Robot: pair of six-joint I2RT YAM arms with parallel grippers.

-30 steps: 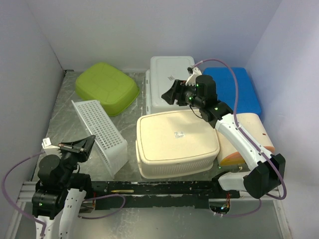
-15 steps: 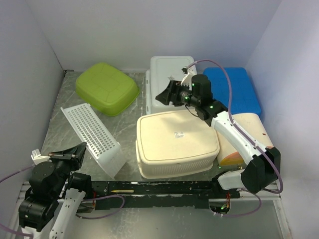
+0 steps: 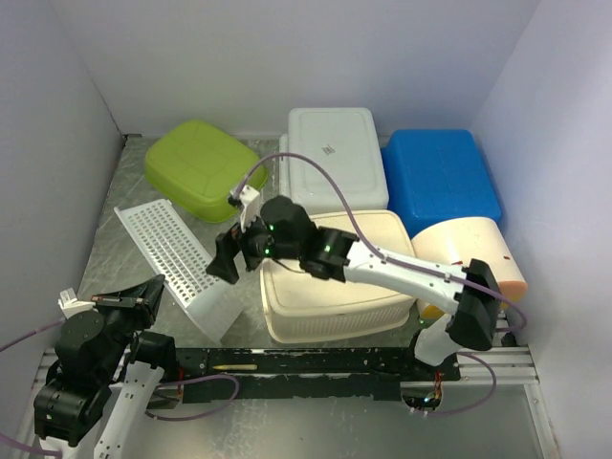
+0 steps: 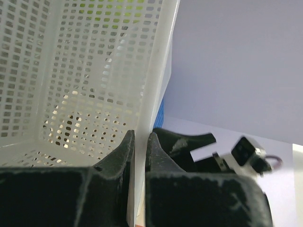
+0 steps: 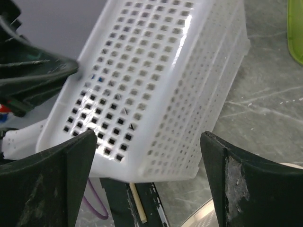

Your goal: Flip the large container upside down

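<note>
The large container [image 3: 330, 311] is the white mesh basket, held tilted at the left of the table [image 3: 105, 258], so the turning looks still under way. The left gripper [image 4: 140, 137] is clenched on a wall of the white mesh basket [image 3: 172, 251]. The right gripper [image 5: 147, 151] hangs spread wide before that basket.

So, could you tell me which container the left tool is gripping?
The white mesh basket, tilted on the left: the left tool pinches its wall.
</note>
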